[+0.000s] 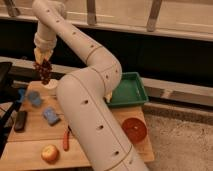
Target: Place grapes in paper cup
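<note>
My gripper [43, 59] is at the far left of the table and is shut on the grapes [43, 71], a dark reddish-purple bunch that hangs from it. Right below the bunch, the cream-white paper cup [51, 84] stands on the wooden table [35, 132]; only its rim shows, the rest is hidden by my white arm [90, 115]. The grapes hang just above the cup, slightly to its left.
A green tray [127, 90] lies at the back right. A red-brown bowl [134, 129] sits at the front right. An apple [50, 153], a small orange-red item [66, 141], a blue sponge [51, 115], a blue cup [34, 98] and a black object [21, 120] lie on the left.
</note>
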